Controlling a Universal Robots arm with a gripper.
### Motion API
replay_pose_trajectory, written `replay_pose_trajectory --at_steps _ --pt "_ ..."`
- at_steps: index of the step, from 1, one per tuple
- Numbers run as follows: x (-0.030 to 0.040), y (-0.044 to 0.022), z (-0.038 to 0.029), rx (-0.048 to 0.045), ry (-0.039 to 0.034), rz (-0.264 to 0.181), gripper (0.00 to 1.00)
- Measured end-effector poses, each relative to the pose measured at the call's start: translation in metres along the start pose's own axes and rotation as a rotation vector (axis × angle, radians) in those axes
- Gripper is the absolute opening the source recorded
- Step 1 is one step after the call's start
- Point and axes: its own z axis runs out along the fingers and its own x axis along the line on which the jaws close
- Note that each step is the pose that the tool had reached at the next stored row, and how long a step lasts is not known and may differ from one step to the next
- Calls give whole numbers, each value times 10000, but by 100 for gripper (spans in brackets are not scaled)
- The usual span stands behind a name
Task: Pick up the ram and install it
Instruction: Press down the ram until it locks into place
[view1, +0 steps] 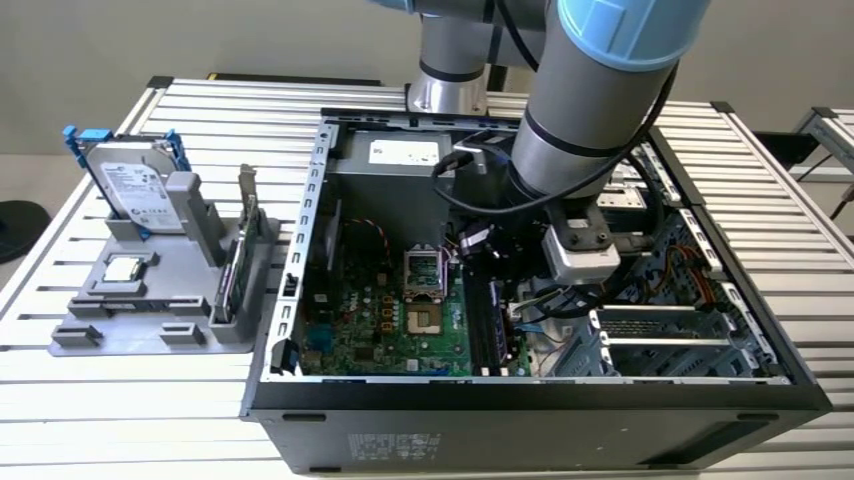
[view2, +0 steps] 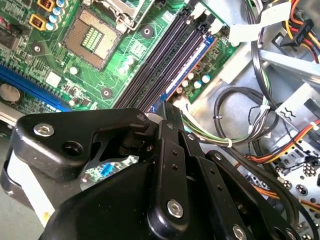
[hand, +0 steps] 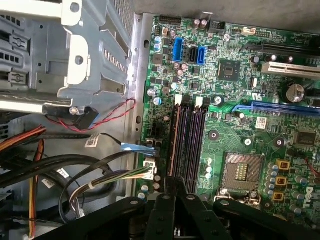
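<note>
right now the gripper (view2: 167, 112) hangs over the black slots (hand: 189, 135), jaws pinched on the ram (view2: 187, 62), whose long axis runs straight ahead of them, parallel to the slots.

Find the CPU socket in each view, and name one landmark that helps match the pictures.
Exterior view: the CPU socket sits mid-motherboard, on the exterior view's left of the black slots.
Second wrist view: the socket lies beside the slots, on their side away from the cables.
First wrist view: the socket is again next to the slots.
Shared landmark: the slots.
</note>
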Motion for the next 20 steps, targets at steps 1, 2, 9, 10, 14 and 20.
replay_pose_trajectory --at_steps 1,2,9,10,14,20 --pt "0 0 0 0 -2 -47 0" --pt "-1 0 0 0 -3 -96 0" --pt "-1 0 0 0 -16 -522 0" --pt "-1 0 0 -1 -18 -600 0" --pt "-1 0 0 -6 -29 -923 0" --pt "-1 0 0 -10 -42 -1318 0"
